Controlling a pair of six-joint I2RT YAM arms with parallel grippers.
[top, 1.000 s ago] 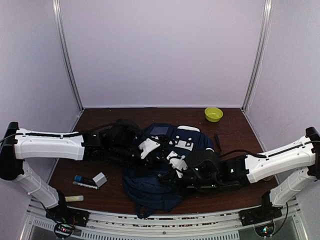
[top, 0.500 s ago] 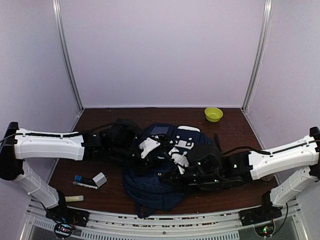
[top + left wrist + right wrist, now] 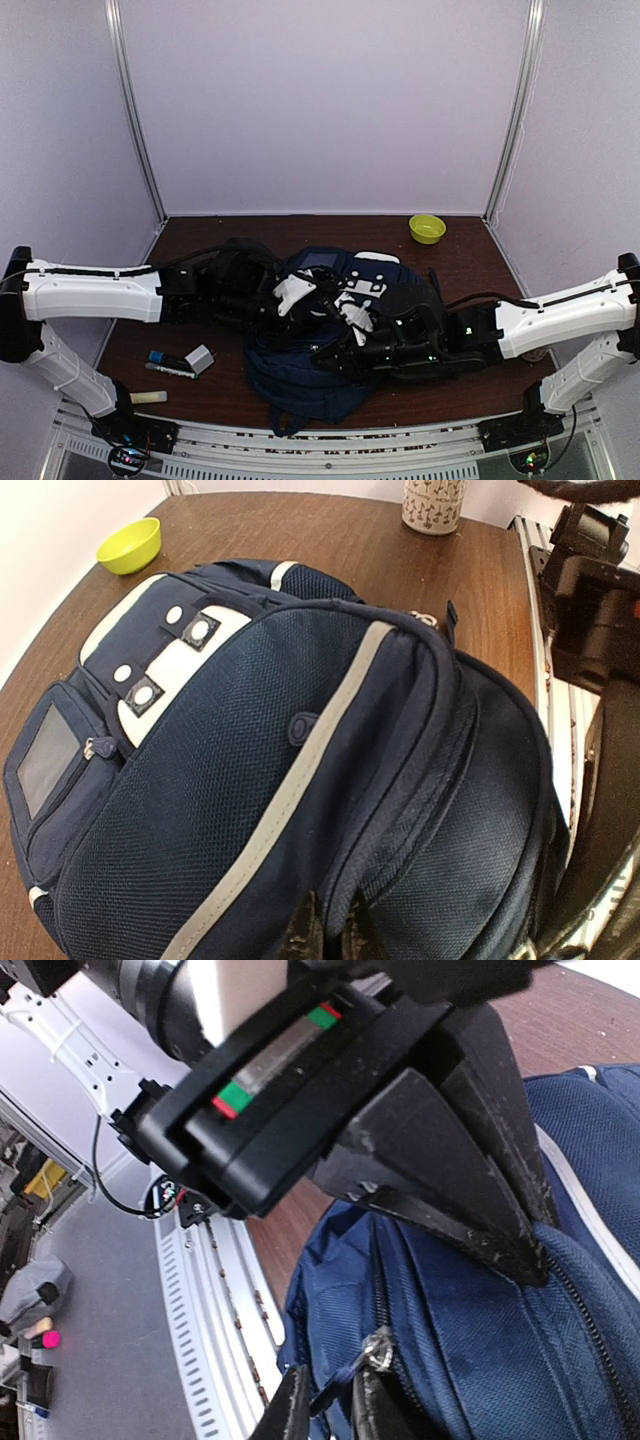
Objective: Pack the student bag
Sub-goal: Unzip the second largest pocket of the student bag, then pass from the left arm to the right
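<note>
Left end effector: pressed together on student bag fabric.
Right end effector: straddles the bag's zipper pull — grip unclear.
Risk: pull slips out — zip stalls.

One backpack counted. One yellow bowl. One patterned cup. One small grey block. One pale stick. Pens near block: number not made out.

Soft, even light from overhead fills the top view, and the pale walls glow lilac with only faint shadows. There the navy student bag looks nearly black and merges with the dark arm parts. The left wrist view is bright and sharp but bent at its edges, and the wall by the far right corner is washed out. The right wrist view is blurred close up and beyond the near edge.
</note>
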